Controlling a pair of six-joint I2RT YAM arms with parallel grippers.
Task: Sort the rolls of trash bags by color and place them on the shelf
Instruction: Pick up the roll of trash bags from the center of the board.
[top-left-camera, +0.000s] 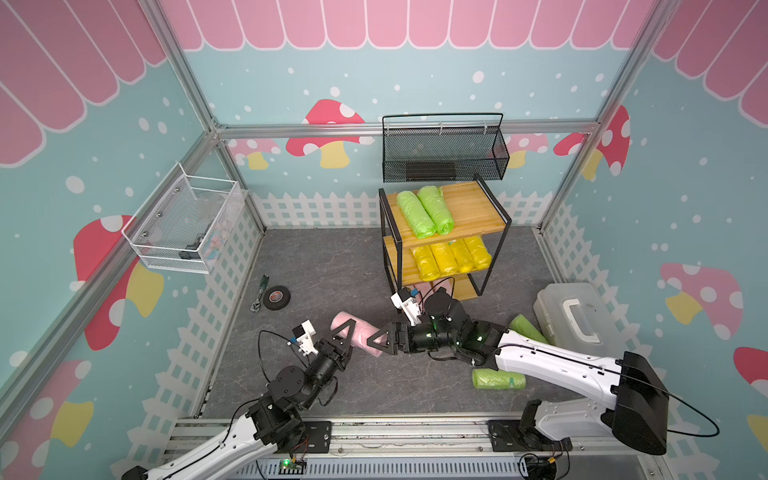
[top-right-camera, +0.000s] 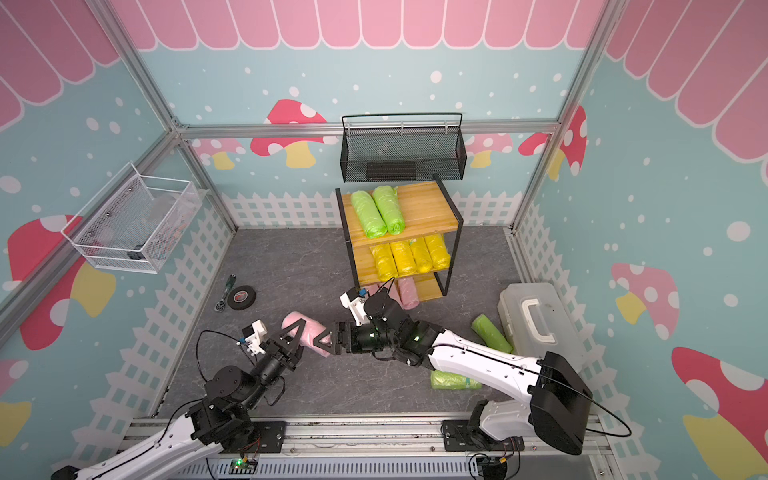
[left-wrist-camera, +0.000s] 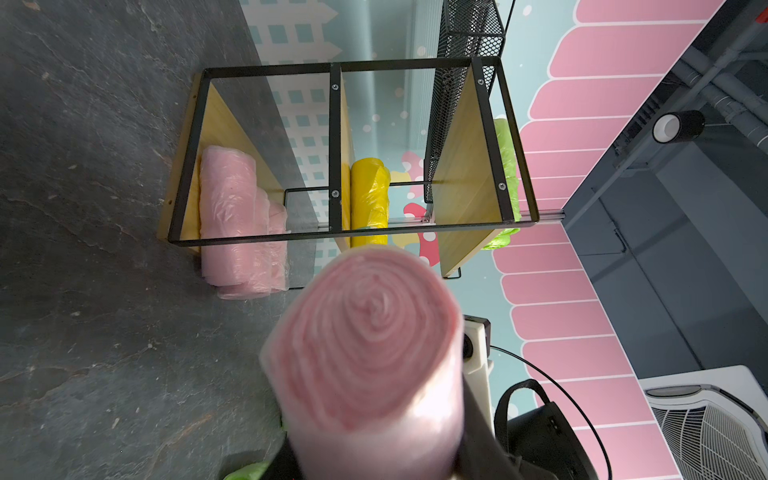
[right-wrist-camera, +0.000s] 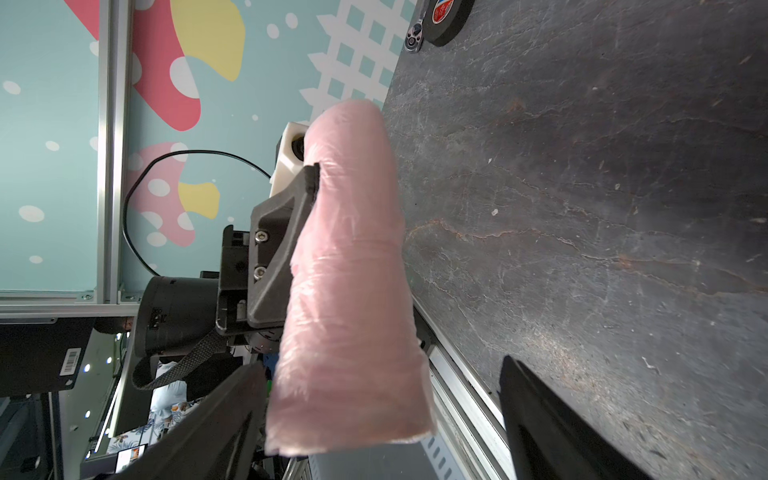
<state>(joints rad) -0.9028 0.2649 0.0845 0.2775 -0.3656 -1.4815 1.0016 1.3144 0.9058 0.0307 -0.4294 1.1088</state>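
A pale pink roll of trash bags hangs above the floor with my left gripper shut on it; its spiral end fills the left wrist view. My right gripper stands open around the roll's other end, with a gap on one side. The shelf holds two green rolls on top, several yellow rolls in the middle and pink rolls at the bottom. Two green rolls lie on the floor under my right arm.
A white plastic toolbox stands at the right. A black tape roll and a small ratchet tool lie at the left. A black mesh basket hangs over the shelf, and a white wire basket hangs on the left wall.
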